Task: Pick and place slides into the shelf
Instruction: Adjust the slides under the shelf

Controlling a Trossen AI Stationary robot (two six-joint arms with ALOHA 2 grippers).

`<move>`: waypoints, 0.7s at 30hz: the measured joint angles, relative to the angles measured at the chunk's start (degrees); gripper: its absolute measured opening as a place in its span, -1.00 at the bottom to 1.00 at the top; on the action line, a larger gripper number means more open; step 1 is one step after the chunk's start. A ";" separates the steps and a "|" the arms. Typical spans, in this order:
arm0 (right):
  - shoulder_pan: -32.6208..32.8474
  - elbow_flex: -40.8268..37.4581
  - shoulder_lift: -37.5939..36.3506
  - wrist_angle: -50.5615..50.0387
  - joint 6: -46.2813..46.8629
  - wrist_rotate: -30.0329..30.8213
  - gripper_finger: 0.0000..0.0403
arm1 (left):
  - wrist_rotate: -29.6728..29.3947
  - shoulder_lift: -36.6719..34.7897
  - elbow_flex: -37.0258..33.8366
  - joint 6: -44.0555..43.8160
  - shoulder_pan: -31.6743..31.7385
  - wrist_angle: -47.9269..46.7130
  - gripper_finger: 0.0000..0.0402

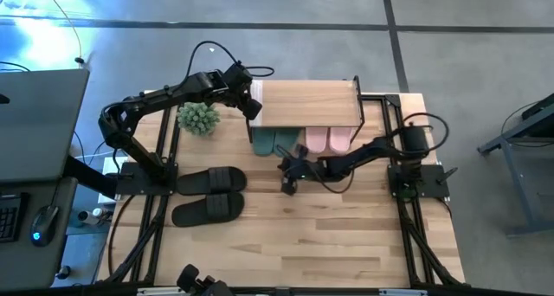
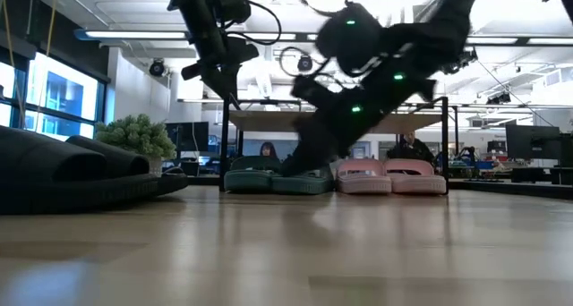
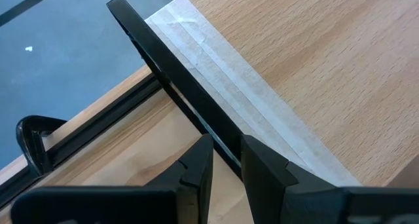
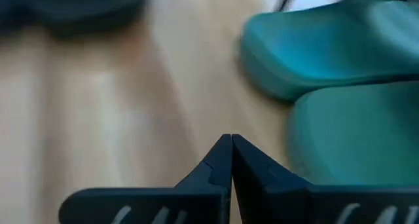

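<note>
The shelf's (image 1: 309, 103) black frame edge is being clamped by the left gripper (image 3: 226, 162); the right gripper (image 4: 230, 160), fingers closed empty, is being held beside 2 green slides (image 4: 334, 86).

I find no text, label, brand, number or sign that I can read in any of my views. The strip of pale tape (image 3: 222, 80) along the shelf (image 3: 314, 60) edge, seen past my left fingers, is blank. The green slides (image 4: 327, 60) in front of my right gripper carry no marking that I can make out. The room behind the table has screens and lamps toward twelve o'clock in the low view, but nothing on them is legible to me.
</note>
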 joint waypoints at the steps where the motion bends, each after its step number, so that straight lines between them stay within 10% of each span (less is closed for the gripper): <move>1: 0.05 2.00 1.01 -2.22 0.13 2.75 -1.00 | 0.02 0.00 0.00 -0.02 0.00 0.00 -0.67; 21: -0.04 8.20 5.40 -12.16 1.39 12.43 -1.00 | 0.01 0.00 0.02 -0.01 0.00 -0.08 -0.67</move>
